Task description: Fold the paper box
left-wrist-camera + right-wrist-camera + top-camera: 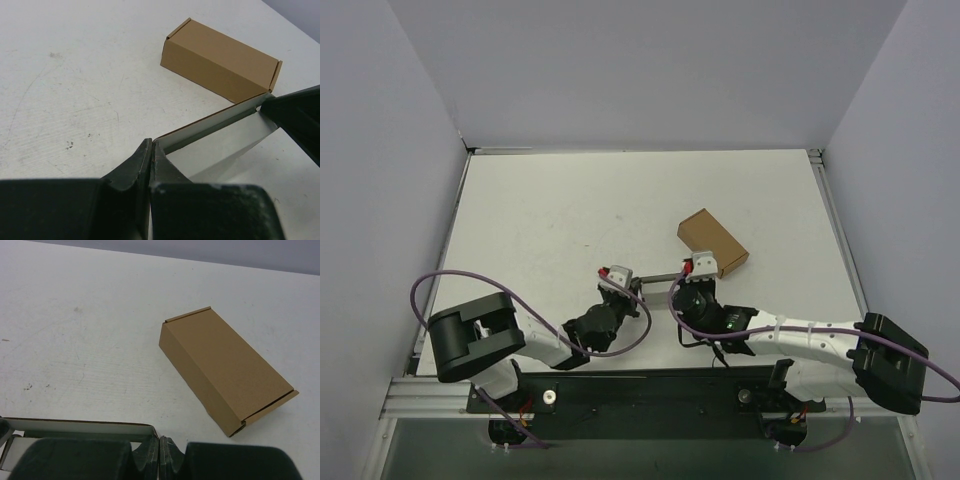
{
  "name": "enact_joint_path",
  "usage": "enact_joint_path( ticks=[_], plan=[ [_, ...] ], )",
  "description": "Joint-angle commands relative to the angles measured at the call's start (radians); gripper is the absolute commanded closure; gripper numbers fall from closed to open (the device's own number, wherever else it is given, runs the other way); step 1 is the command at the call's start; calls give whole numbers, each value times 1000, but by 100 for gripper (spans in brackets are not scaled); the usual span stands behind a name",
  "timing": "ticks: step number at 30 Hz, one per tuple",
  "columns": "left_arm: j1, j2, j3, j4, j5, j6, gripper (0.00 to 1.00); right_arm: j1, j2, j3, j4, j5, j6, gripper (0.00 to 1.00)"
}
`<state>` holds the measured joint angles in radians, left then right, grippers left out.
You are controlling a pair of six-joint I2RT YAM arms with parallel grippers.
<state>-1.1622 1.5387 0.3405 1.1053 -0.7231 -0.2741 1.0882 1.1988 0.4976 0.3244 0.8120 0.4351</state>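
The paper box looks lifted off the bench right now. We've got it strung between the two hands, near the front edge and roughly in the middle. From the top camera it's just a thin dark strip with a pale grey panel below it, running between them, so we can't read much of its shape there. The left wrist view is way better: a white-grey panel with a thin brown edge along the top, folded along its length, slanting up and away to the right.

The left hand is clamped on the near corner, its fingers pressed together with only the card between them. The right hand is closed tight too. In its own wrist view the fingertips meet right where the card's folded rim ends, and in the left wrist view the far end of the card runs into its dark finger — so we'd say it's pinching that end.

Just beyond the right hand sits the small brown box, closed, lying flat on the bench at an angle — apart from the paper box and not touching either hand. The bench is white with a few scuffs and specks, and there are grey walls on three sides.
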Motion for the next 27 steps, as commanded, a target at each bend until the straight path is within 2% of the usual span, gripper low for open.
enact_joint_path(
  ticks=[1, 8, 20, 27],
  plan=[
    [-53, 67, 8, 183, 100, 12, 100, 30, -13, -19, 120, -71, 102, 100],
    [-65, 58, 77, 73, 94, 29, 100, 30, -44, -44, 99, -89, 129, 100],
    [-65, 23, 100, -22, 99, 21, 100, 21, -76, -111, 28, -93, 205, 100],
    [-63, 0, 114, -78, 91, 23, 100, -19, -168, -139, -57, -102, 197, 100]
  ],
)
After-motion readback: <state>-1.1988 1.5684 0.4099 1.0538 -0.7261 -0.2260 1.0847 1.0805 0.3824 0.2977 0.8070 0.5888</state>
